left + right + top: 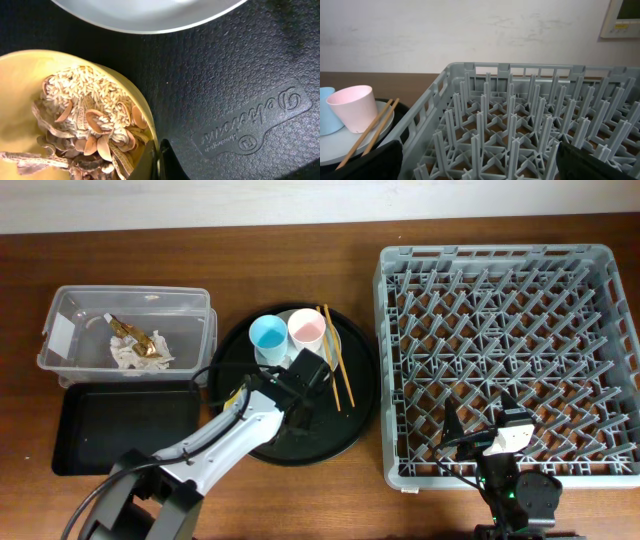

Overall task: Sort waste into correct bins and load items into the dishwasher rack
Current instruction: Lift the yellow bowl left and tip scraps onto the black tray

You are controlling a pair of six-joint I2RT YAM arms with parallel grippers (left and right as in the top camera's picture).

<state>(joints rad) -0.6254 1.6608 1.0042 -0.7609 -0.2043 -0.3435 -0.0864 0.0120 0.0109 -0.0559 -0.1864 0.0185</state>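
Observation:
My left gripper point(159, 162) is shut on the rim of the yellow bowl point(20, 100), which holds beige food scraps point(90, 125) and sits on the round black tray point(240, 75). In the overhead view the left gripper point(300, 405) hides the bowl. The blue cup point(268, 333), pink cup point(306, 328) and chopsticks point(335, 365) rest on the grey-white plate point(278, 360). The tissue point(125, 355) and gold wrapper point(140, 340) lie in the clear tub point(130, 292). My right gripper point(480, 423) is open and empty over the front of the grey rack point(505, 255).
The shallow flat black tray point(120, 430) lies in front of the tub, left of the round tray point(355, 410). The right wrist view shows the rack's pegs point(510, 120), the pink cup point(355, 107) and the chopsticks point(370, 130).

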